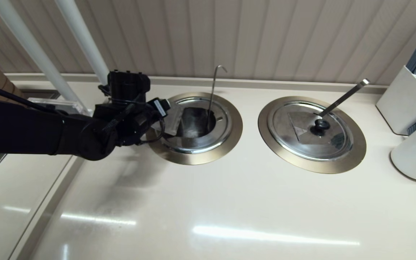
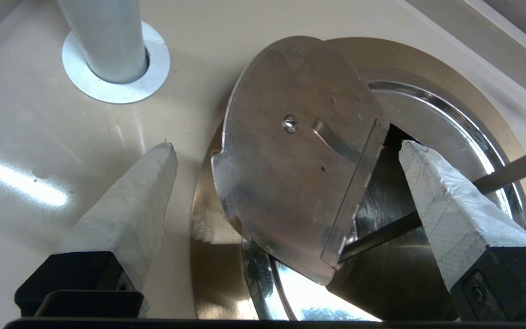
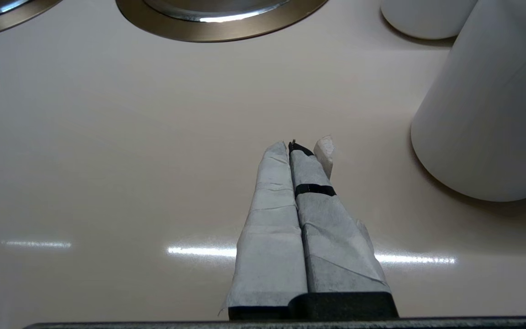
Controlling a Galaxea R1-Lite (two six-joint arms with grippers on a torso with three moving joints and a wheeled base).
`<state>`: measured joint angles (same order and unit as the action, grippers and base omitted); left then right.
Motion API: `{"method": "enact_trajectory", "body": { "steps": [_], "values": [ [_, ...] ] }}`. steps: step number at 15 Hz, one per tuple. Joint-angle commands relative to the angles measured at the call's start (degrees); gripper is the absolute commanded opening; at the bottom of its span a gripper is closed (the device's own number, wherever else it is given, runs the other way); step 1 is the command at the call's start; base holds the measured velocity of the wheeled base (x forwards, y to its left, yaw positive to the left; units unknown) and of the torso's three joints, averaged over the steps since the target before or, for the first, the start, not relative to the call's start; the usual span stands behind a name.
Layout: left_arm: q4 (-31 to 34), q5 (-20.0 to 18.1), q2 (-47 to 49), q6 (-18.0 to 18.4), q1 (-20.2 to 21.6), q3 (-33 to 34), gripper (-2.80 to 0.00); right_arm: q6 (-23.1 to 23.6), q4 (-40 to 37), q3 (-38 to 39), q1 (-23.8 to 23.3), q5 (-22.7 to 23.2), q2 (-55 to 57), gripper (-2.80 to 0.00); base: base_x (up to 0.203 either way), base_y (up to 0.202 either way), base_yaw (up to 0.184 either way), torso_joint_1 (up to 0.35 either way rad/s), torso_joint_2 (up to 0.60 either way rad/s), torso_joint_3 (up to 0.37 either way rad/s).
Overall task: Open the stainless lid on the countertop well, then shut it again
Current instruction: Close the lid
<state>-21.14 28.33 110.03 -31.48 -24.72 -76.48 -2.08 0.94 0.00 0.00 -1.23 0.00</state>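
Your left gripper [image 2: 286, 160] is hovering with jaws spread; the stainless lid's [image 2: 290, 155] flap is standing raised between them, seemingly untouched, over the countertop well [image 1: 193, 126]. Right gripper [image 3: 296, 148] jaws are pressing together above the table [image 3: 107, 160].

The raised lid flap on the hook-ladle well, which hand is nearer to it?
Left. The left hand is open right at the stainless lid, its raised flap between the fingers. The right hand is shut over bare countertop, away from that well.
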Motion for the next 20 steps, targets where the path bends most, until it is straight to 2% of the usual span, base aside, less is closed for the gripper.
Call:
{"method": "enact_trajectory", "body": {
  "steps": [1, 5, 8, 10, 14, 16, 18, 20],
  "values": [
    [-0.13, -0.49, 0.25, -0.60, 0.65, 0.09, 0.00, 0.04, 0.03, 0.26, 0.00, 0.00, 0.00, -2.80, 0.000, 0.000, 0.000, 0.000, 0.00, 0.000],
    [-0.04, -2.37, -0.34, -1.46, 1.69, 0.08, 0.00, 0.06, 0.03, 0.26, 0.00, 0.00, 0.00, -2.80, 0.000, 0.000, 0.000, 0.000, 0.00, 0.000],
    [0.07, -9.90, -1.69, -5.23, 3.16, 1.02, 0.00, -0.02, 0.03, 0.26, 0.00, 0.00, 0.00, -2.80, 0.000, 0.000, 0.000, 0.000, 0.00, 0.000],
    [0.29, -11.47, -1.80, -5.77, 4.95, 1.07, 0.00, -0.02, 0.03, 0.26, 0.00, 0.00, 0.00, -2.80, 0.000, 0.000, 0.000, 0.000, 0.00, 0.000],
    [0.31, -11.63, -1.14, -5.78, 5.82, 1.07, 0.00, -0.02, 0.03, 0.26, 0.00, 0.00, 0.00, -2.80, 0.000, 0.000, 0.000, 0.000, 0.00, 0.000],
    [0.08, -13.86, -1.21, -6.35, 5.89, 1.66, 0.00, -0.02, 0.03, 0.26, 0.00, 0.00, 0.00, -2.80, 0.000, 0.000, 0.000, 0.000, 0.00, 0.000],
    [-0.12, -17.66, -1.91, -8.31, 7.10, 2.29, 0.00, -0.02, 0.03, 0.26, 0.00, 0.00, 0.00, -2.80, 0.000, 0.000, 0.000, 0.000, 0.00, 0.000],
    [-0.13, -18.48, -1.67, -8.60, 8.28, 2.22, 0.00, -0.02, 0.03, 0.26, 0.00, 0.00, 0.00, -2.80, 0.000, 0.000, 0.000, 0.000, 0.00, 0.000]
  ]
}}
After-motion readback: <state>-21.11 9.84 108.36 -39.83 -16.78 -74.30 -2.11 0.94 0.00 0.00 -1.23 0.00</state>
